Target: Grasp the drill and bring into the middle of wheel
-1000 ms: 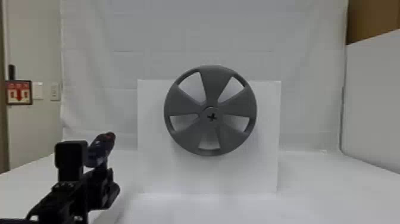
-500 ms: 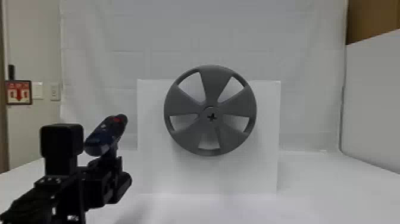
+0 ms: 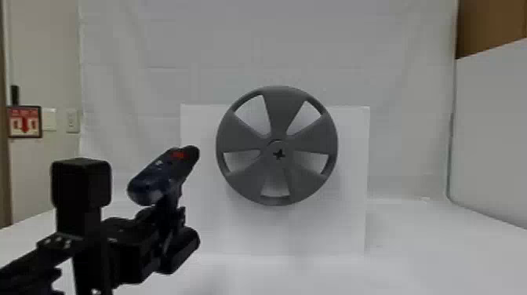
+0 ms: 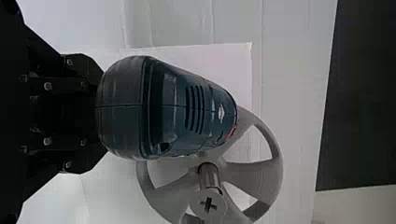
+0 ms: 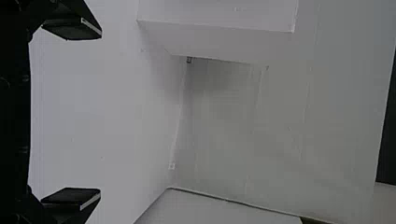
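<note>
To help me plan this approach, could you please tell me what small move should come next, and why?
I would probably ease the drill to the robot's right: in the head view it sits left of the wheel, its nose about level with the hub.

**Surroundings: mostly white**

Head view: smooth white tabletop (image 3: 431, 255) across the bottom. Plain white rectangular board (image 3: 351, 196) upright on it, mid-frame. Creased white sheet backdrop (image 3: 274, 47) hangs behind. Flat white side panel (image 3: 494, 137) at right, brown flat surface (image 3: 490, 27) above its top edge. Beige wall (image 3: 43, 176) at left: dark-framed red-and-white arrow sign (image 3: 24, 121), two pale rectangular wall plates (image 3: 73, 121) beside it, small black upright object (image 3: 15, 95) just above. Brown vertical strip (image 3: 5, 176) at left edge.
</note>
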{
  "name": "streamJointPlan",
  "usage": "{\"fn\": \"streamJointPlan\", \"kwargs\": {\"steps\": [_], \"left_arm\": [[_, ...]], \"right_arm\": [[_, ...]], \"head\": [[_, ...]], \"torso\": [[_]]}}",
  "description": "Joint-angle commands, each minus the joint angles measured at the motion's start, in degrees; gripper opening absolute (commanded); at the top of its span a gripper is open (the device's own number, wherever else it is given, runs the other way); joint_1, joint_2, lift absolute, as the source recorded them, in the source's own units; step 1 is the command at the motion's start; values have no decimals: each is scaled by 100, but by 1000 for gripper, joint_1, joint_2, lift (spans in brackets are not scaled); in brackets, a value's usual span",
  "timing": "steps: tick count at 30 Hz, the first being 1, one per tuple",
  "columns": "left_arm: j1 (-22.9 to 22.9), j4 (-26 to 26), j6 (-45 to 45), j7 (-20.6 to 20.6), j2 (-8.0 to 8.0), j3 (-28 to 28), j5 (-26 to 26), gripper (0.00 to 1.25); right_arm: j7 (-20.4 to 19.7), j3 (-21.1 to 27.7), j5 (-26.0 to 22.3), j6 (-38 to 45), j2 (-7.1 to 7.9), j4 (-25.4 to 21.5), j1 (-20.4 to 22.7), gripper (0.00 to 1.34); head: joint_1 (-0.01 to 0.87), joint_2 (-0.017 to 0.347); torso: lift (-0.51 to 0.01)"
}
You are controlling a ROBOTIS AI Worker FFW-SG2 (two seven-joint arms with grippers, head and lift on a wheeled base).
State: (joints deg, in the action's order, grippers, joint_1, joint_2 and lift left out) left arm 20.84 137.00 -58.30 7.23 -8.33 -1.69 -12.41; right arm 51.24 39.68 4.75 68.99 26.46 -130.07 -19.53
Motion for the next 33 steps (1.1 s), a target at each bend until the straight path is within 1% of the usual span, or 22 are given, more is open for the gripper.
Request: {"fn": "streamJointPlan", "kwargs": {"steps": [1, 6, 11, 13, 28, 33], "left_arm": [[51, 2, -32, 24, -11, -104, -60, 26], [148, -7, -32, 50, -29, -341, -183, 26], [280, -33, -32, 253, -55, -535, -209, 26], [306, -86, -32, 261, -55, -596, -306, 26], [579, -675, -6, 411, -37, -746, -1044, 26], [675, -868, 91, 419, 24, -833, -1071, 26]], "right_arm": [[9, 66, 26, 0, 0, -1, 2, 1227], [9, 83, 79, 0, 0, -1, -7, 1227], [9, 83, 132, 0, -9, -1, -42, 1227], [9, 83, 140, 18, -9, -1, -42, 1227], [9, -49, 246, 97, -9, -1, -60, 1227], [9, -66, 264, 114, 0, -1, -60, 1227]], "head": [[54, 31], [54, 31], [54, 31], [54, 31], [54, 31], [54, 31]], "torso": [[-403], [-403], [-403], [-403], [-403], [-403]]}}
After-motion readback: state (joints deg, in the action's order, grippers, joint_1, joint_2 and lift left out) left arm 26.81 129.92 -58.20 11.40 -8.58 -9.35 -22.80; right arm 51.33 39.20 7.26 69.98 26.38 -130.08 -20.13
